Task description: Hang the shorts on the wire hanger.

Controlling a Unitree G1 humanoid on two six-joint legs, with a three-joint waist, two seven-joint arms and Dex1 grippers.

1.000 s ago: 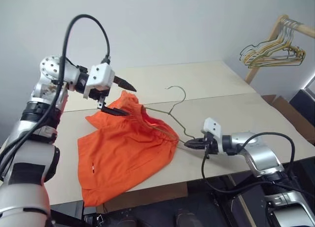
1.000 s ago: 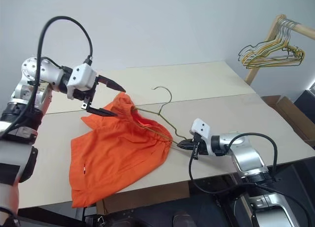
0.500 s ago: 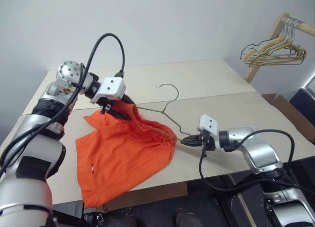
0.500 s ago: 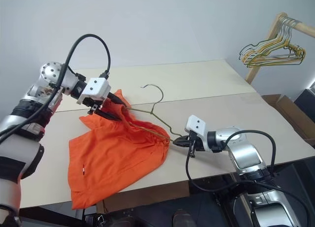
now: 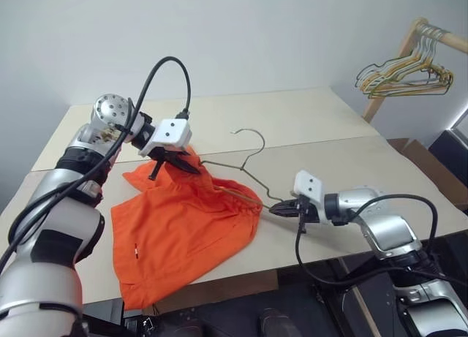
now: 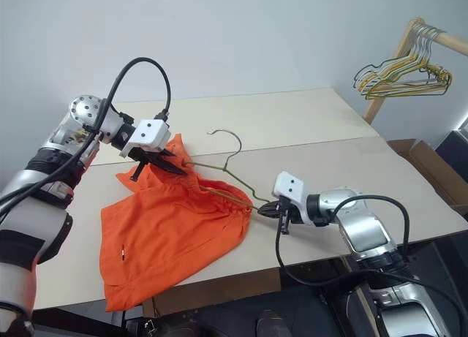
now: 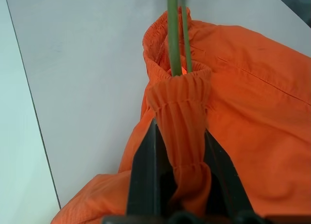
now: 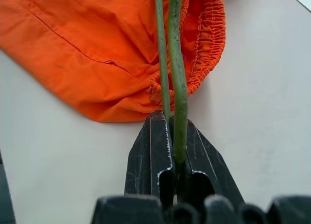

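Two tools are sharing the work here. The right tool [image 8: 170,136] is pinching the wire hanger [image 5: 245,165] at one shoulder end, its black fingers pressed together on the doubled green wire, and it is holding that end just off the bench [image 5: 351,169] near the front edge, so that the frame is staying steady and slanting up toward the middle. The hook is pointing toward the far edge, free of the cloth.

The left tool [image 7: 180,151] is gripping a gathered fold of the elastic waistband of the shorts [image 5: 183,227], its fingers closed on the bunched orange fabric. In the left wrist view the wire is running straight into the waistband opening just past that fold, so the pinch seems meant to be keeping the opening lifted and wide while the hanger arm is sitting inside it. The wire's other shoulder is lying hidden under the cloth.

Most of the shorts are sprawling flat across the left part of the bench, with the legs trailing toward the front left corner and only the waistband raised. Judging from this, the threading is partly done: the garment is draped over one side of the frame and is not yet hanging evenly from it.
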